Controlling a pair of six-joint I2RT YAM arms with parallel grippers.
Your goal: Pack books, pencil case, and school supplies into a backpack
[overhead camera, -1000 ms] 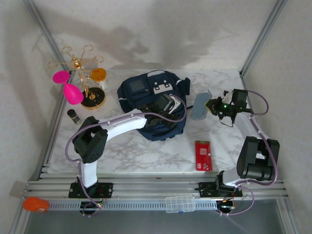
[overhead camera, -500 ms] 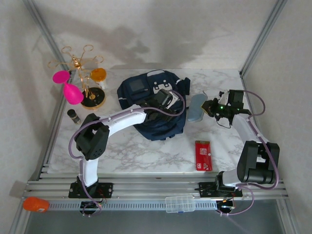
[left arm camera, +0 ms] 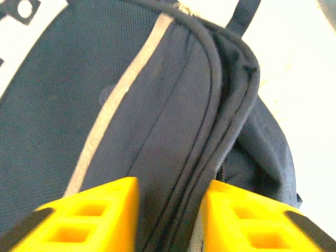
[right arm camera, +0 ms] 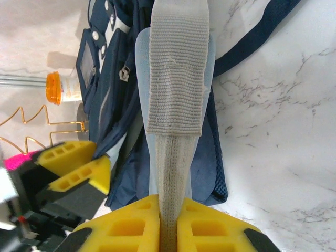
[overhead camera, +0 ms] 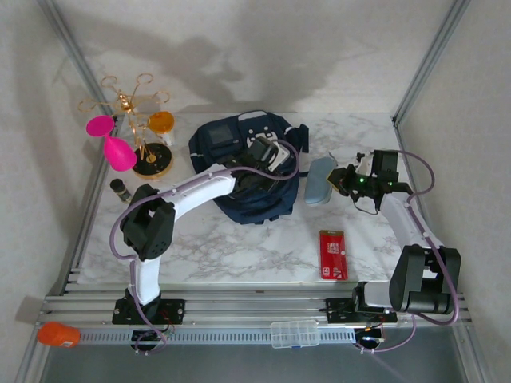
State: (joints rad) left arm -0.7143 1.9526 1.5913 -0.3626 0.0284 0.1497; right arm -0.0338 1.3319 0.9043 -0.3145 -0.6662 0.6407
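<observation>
The dark navy backpack (overhead camera: 227,144) lies toward the back middle of the marble table (overhead camera: 223,247). The left gripper (left arm camera: 169,184) is down on its upper edge, its yellow fingers (left arm camera: 100,215) pinching a fold of fabric next to the pale trim stripe. To the right, the right gripper (right arm camera: 168,202) has its fingers clenched on the beige webbing strap of a pale blue pencil case (overhead camera: 318,180), holding it just beside the backpack's right flank. A red booklet (overhead camera: 333,254) lies flat on the table nearer the arms, well apart from both.
</observation>
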